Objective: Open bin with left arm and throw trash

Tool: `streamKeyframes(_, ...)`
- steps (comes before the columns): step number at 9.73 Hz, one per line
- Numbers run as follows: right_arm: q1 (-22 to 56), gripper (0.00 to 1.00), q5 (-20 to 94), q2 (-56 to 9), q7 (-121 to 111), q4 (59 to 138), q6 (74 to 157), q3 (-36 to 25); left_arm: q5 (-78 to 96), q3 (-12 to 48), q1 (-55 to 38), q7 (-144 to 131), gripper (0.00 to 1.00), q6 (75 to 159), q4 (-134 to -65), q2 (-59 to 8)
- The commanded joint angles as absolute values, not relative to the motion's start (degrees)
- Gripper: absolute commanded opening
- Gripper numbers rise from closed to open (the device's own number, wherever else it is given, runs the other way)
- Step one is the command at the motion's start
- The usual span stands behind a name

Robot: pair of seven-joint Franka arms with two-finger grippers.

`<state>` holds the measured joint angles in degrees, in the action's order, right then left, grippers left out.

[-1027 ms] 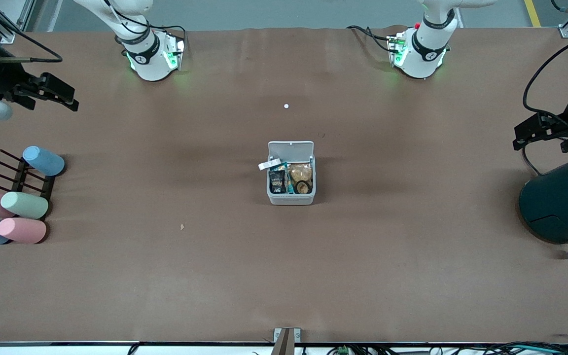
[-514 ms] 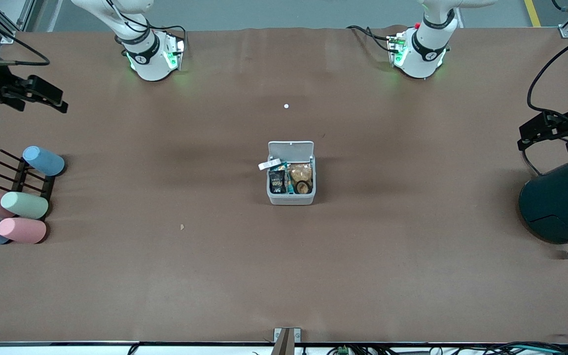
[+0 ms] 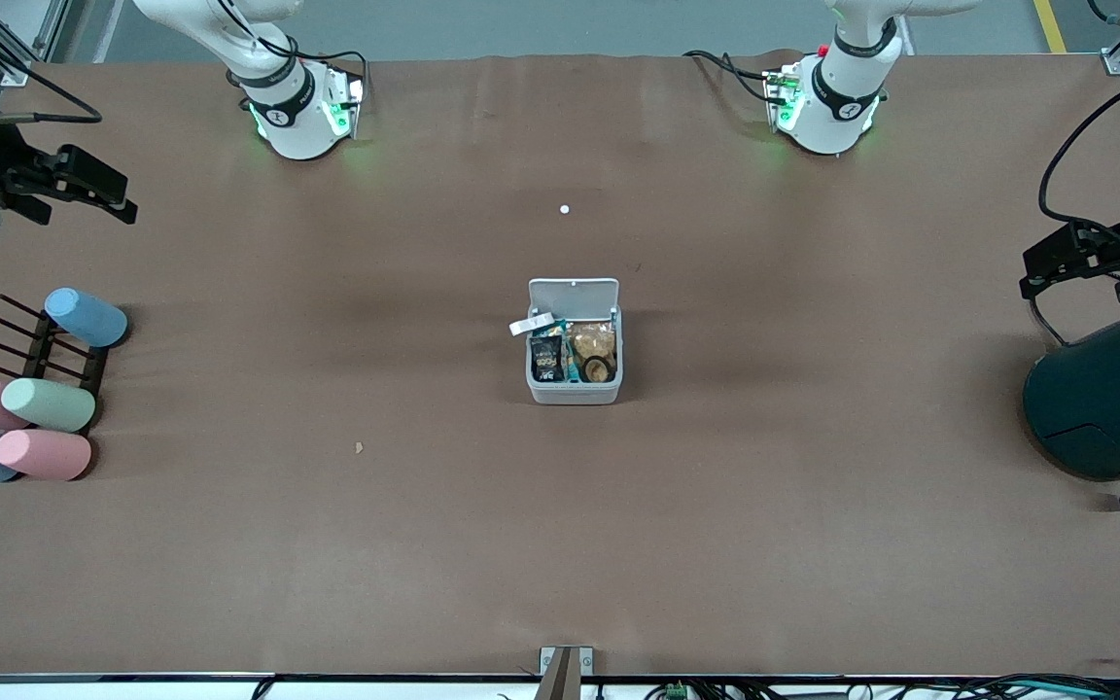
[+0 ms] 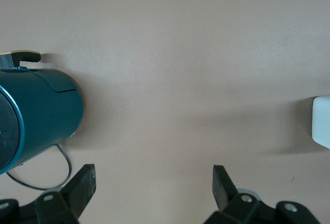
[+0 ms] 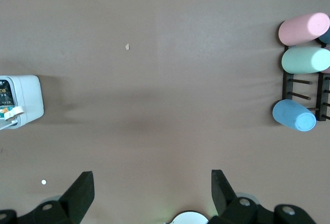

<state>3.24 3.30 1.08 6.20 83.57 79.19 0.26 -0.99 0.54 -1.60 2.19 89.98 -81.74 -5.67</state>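
Now left gripper (image 3: 1046, 261) over teal container (image 3: 1104, 399), right gripper (image 3: 98, 185) above rack (image 3: 45, 355), fingers spread, empty.

Both arms are glossy white with black joint bands and green lights glowing at their bases. Black cables trail along them. The left end effector (image 3: 1056, 264) and right end effector (image 3: 103, 190) are matte black, with wedge-shaped fingers (image 4: 85, 183).
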Motion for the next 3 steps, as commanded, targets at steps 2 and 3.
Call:
streamKeyframes(2, 3.1, 1.00, 3.3, 0.2, 6.2, 81.8, 79.0, -0.2, -1.2, 0.6, -1.7, 1.8, 1.00, 89.6, -80.1, -6.4)
streamKeyframes(3, 3.0, 1.00, 3.3, 0.2, 6.2, 81.8, 79.0, -0.2, -1.3, 0.6, -1.8, 1.7, 1.00, 89.6, -80.1, -6.4)
